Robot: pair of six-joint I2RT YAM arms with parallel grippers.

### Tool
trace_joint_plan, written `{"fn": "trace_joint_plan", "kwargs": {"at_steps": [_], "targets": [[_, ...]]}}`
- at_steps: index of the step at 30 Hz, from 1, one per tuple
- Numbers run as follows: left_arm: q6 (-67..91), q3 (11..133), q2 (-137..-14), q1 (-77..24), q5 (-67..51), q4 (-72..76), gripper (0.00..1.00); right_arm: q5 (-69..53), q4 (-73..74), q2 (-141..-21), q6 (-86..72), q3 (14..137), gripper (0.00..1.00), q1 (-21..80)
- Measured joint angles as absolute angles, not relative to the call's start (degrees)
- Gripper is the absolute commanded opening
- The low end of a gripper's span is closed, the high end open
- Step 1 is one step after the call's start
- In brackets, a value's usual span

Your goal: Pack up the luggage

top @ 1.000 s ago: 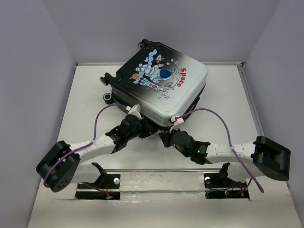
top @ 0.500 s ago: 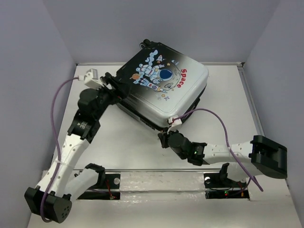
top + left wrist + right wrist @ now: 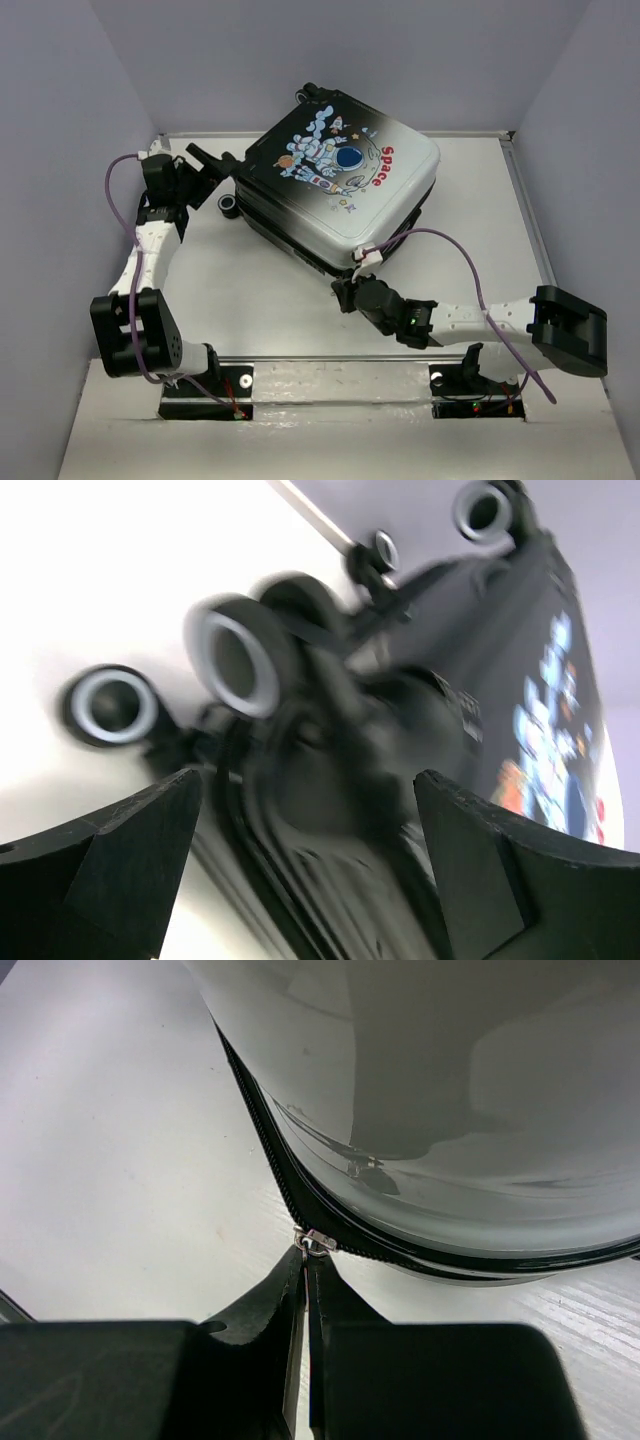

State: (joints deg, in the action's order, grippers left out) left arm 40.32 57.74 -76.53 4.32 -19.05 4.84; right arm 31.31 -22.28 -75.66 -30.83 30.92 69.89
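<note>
The suitcase (image 3: 340,185) lies flat on the white worktop (image 3: 250,290), in the middle and toward the far side. Its astronaut picture faces up. Its black wheels (image 3: 229,204) are at its left end.

The left claw (image 3: 212,175) is close to those wheels, on the far left. Its two fingers are wide apart and hold nothing.

The right claw (image 3: 343,292) is at the near edge of the suitcase. Its fingers are pinched tight on the little silver zip tab (image 3: 316,1242), a little way above the worktop
</note>
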Motion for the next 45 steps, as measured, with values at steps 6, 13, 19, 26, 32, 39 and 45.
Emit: {"fn": "trace_joint_plan", "kwargs": {"at_steps": [6,13,19,26,32,39,45], "targets": [[42.11,57.78,-81.89,9.06,-21.85,7.99,0.99,29.93,-22.37,-75.90,-30.24,30.92,0.07,69.89],[44.49,61.56,-85.73,9.10,-24.16,11.20,0.99,28.67,-22.70,-76.23,-30.24,30.92,0.07,69.89],[46.76,65.28,-92.23,8.99,-24.95,13.19,0.98,28.34,-22.76,-76.23,-30.22,30.92,0.07,69.89],[49.58,66.76,-96.57,8.25,-25.17,14.41,0.89,28.25,-22.76,-76.23,-30.24,30.92,0.07,69.89],[53.52,69.12,-99.46,7.07,-25.74,15.70,0.87,28.03,-23.16,-76.23,-30.26,30.63,0.07,69.89],[56.49,72.31,-102.28,5.67,-26.28,15.86,0.93,28.03,-23.46,-76.18,-30.24,30.37,0.07,69.89],[59.53,72.90,-103.90,5.58,-26.81,18.26,0.22,28.01,-23.53,-76.14,-30.24,30.26,0.07,69.89]]}}
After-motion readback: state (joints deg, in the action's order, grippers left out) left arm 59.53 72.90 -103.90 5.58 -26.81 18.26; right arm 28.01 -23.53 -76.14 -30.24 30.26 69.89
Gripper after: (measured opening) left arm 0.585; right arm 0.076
